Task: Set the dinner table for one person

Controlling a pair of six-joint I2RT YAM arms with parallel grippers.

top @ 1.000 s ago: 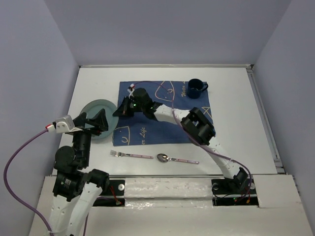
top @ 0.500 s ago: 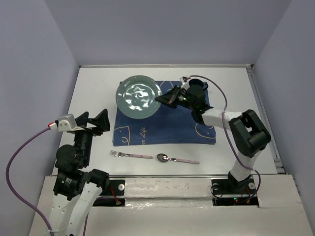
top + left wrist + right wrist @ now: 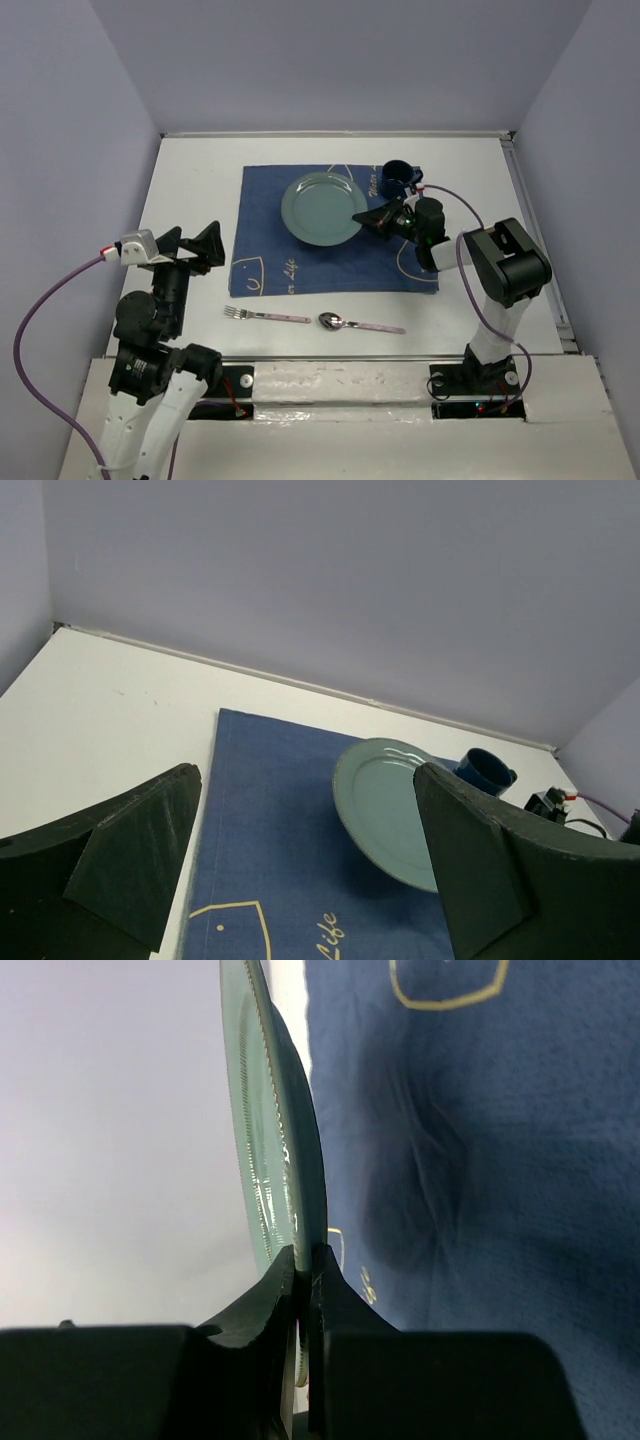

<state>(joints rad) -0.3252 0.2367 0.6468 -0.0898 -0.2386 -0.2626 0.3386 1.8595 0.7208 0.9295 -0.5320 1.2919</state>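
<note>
Dinner table (image 3: 190,170) looks partly set to me. You have the dark blue cloth (image 3: 330,265) spread over its far middle and the mug (image 3: 398,178) standing at the cloth's far right corner. The fork (image 3: 265,315) and spoon (image 3: 345,322) lie on the bare white surface just on the arms' side of the cloth. The plate (image 3: 320,208) is not yet down: it hangs tilted over the cloth's far half with a shadow beneath it. Your right gripper (image 3: 362,217) is clamped on the plate's right rim, the thin edge pinched between its jaws, so the white surface lies under that claw with the cloth between. Your left gripper (image 3: 190,245) stands wide apart and holds nothing, over the left side, off the cloth. You have yet to lower and release the plate, and probably to bring the cutlery beside it.
</note>
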